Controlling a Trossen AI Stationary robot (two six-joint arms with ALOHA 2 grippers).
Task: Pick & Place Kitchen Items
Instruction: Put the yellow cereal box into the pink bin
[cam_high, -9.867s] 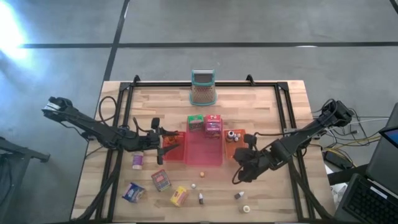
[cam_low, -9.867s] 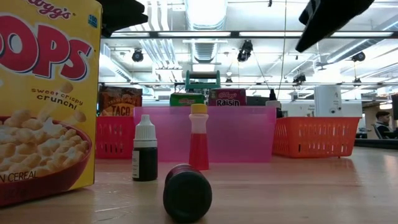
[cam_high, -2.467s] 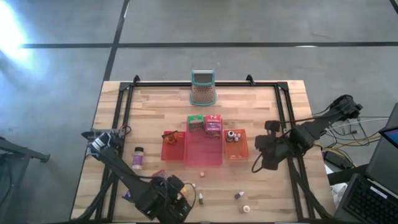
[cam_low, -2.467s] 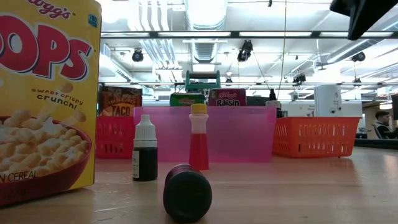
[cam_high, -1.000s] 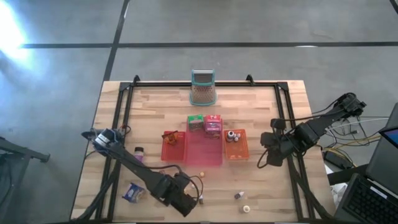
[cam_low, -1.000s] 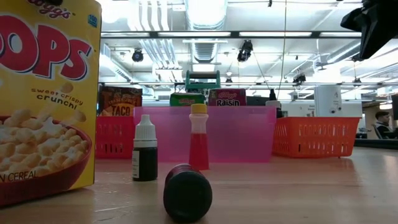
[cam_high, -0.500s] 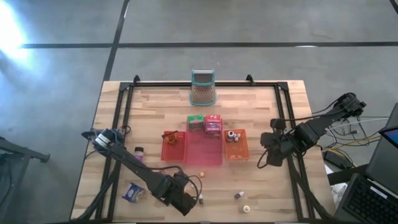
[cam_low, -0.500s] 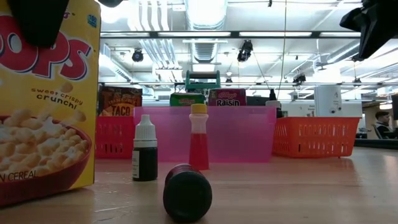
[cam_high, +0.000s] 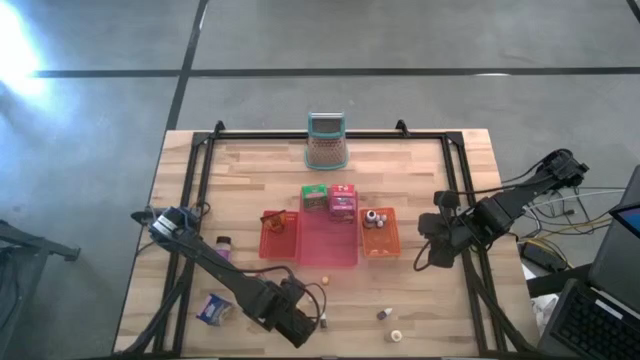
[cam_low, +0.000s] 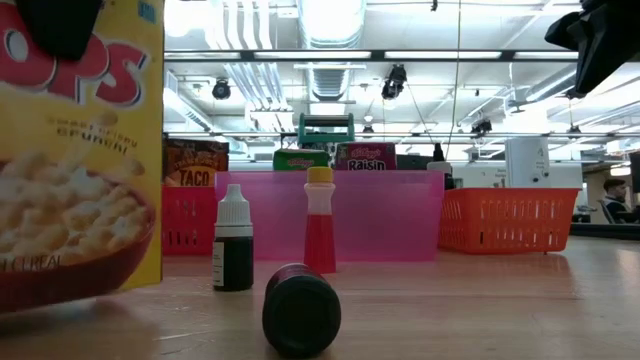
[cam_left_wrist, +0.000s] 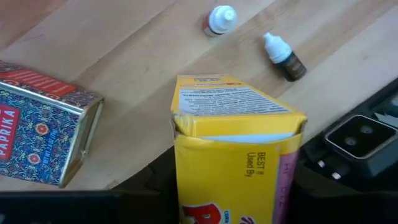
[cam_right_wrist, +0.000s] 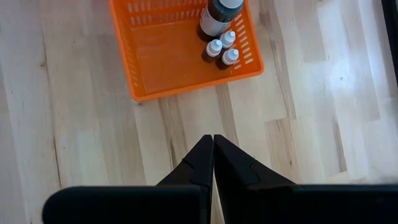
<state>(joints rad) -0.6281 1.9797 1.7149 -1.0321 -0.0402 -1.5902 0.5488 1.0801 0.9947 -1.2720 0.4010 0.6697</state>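
Yellow cereal box (cam_left_wrist: 233, 155) clamped between left gripper (cam_high: 297, 327) fingers, tilted.

Overhead, table-level and two wrist views, only the first two sharing pink tray (cam_high: 327, 240).

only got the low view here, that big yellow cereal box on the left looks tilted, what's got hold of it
Observer: The left gripper has its jaws on both sides of the yellow cereal box.
Operator: anything next to it i might knock
Observer: A paprika tin lies flat on the table beside the box, apart from it.
Operator: and the right arm
Observer: The right gripper hangs with jaws shut and empty over bare table, just outside the orange tray.
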